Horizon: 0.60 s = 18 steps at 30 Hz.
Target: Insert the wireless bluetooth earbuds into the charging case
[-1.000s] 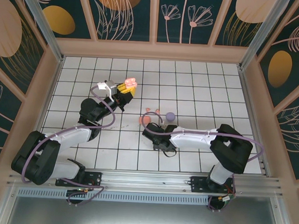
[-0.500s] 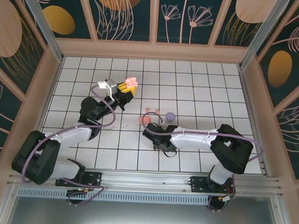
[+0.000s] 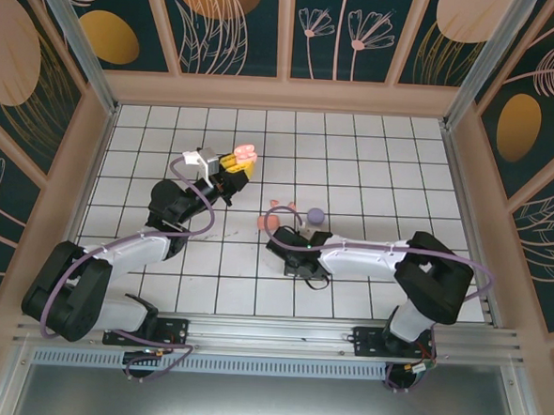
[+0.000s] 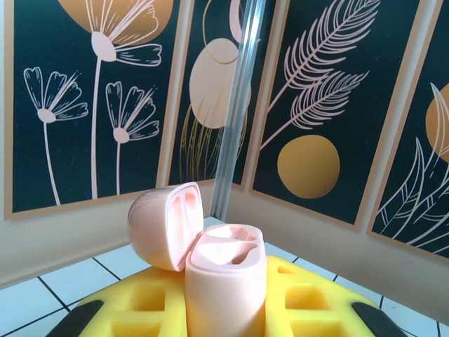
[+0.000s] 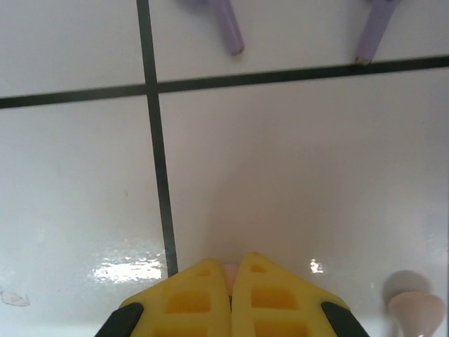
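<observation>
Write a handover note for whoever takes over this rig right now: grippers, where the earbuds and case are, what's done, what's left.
Left gripper: shut on the pale pink charging case, held upright, lid open, both sockets empty.
Right gripper: shut, low over the table, apparently pinching a pale pink earbud at its tips.
Second pale pink earbud lies on the tile beside the fingers; two purple earbuds lie ahead.
Done: case open, no bud seated.
Left: likely carry the pinched bud to the case and seat it, then fetch the second.

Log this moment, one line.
left gripper: shut on charging case, lid open, slots empty | right gripper: shut on pale pink earbud | purple earbuds: on table
</observation>
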Motion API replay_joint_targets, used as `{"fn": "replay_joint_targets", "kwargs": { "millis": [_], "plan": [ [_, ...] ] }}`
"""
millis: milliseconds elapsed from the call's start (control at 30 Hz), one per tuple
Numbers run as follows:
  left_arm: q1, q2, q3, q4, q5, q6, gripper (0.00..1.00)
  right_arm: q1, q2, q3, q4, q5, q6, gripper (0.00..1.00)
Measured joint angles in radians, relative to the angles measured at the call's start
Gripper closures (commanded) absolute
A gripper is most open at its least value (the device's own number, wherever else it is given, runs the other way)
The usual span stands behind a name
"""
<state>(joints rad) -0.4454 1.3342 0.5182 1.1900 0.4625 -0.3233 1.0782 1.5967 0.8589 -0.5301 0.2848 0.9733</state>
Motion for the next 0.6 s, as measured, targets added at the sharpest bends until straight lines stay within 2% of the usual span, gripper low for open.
{"fn": "replay_joint_targets", "kwargs": {
  "millis": [300,433,600],
  "plan": [
    [0.000,-0.006,0.002,-0.018,0.000,0.020,1.00,-0.030,-0.220,0.030,0.028,0.075,-0.150,0.97],
    [0.000,-0.008,0.006,-0.028,0.002,0.050,1.00,-0.103,-0.359,0.057,0.094,0.076,-0.277,0.97],
    [0.000,-0.008,0.030,-0.054,0.017,0.099,1.00,-0.210,-0.478,0.119,0.216,0.015,-0.457,0.97]
  ]
}}
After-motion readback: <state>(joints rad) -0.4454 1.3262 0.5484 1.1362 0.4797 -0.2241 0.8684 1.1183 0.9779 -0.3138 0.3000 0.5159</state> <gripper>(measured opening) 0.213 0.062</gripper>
